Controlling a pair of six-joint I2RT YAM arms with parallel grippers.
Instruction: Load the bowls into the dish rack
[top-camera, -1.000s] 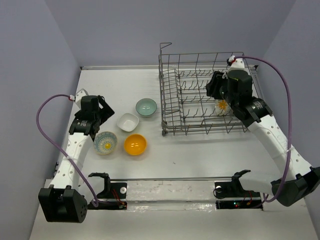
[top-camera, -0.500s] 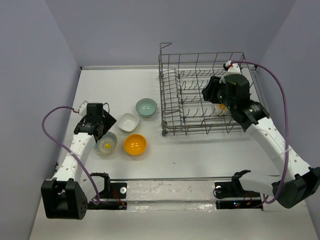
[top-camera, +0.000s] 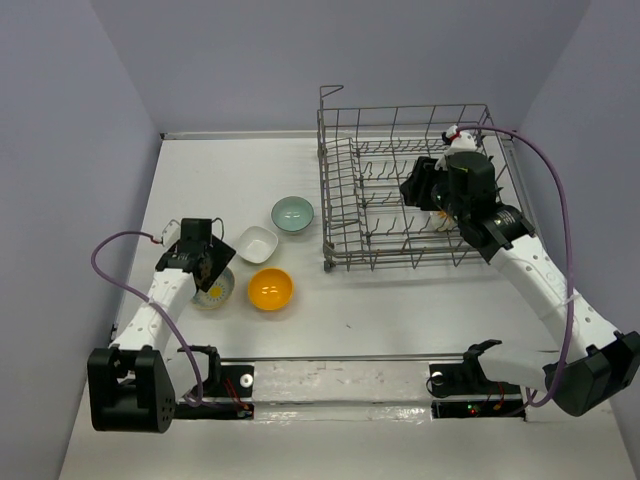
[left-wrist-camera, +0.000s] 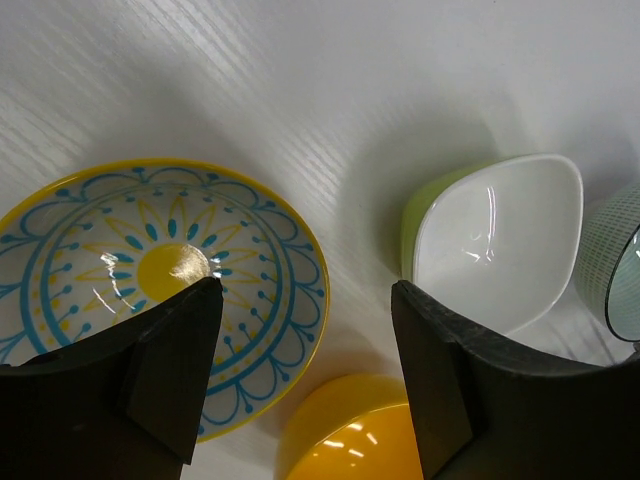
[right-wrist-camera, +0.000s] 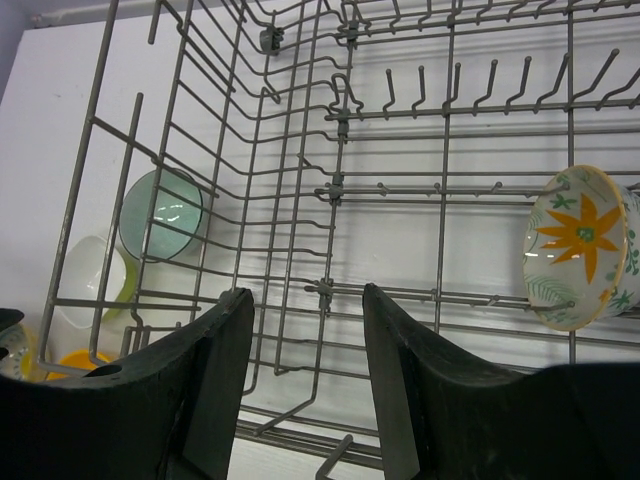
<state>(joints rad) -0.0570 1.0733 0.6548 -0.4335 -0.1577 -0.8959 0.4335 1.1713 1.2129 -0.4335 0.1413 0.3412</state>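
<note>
My left gripper (top-camera: 212, 268) is open and empty, low over the yellow-and-white patterned bowl (top-camera: 213, 292), whose rim lies between the jaws (left-wrist-camera: 130, 270). The white squarish bowl (top-camera: 256, 243) (left-wrist-camera: 495, 240), orange-yellow bowl (top-camera: 271, 288) (left-wrist-camera: 350, 440) and pale teal bowl (top-camera: 292, 213) (left-wrist-camera: 615, 270) sit nearby on the table. My right gripper (top-camera: 418, 187) is open and empty over the grey wire dish rack (top-camera: 340, 180) (right-wrist-camera: 330, 180). The flower bowl (right-wrist-camera: 580, 245) (top-camera: 441, 216) stands on edge between the rack's tines. The brown-speckled bowl is out of view.
The white table (top-camera: 400, 310) ends at a back wall and grey side walls. Two gripper stands (top-camera: 215, 372) sit on the near rail. Purple cables loop from each arm.
My left gripper has come down and forward onto the patterned bowl. My right gripper has sunk slightly over the rack, with the flower bowl left on the tines.
</note>
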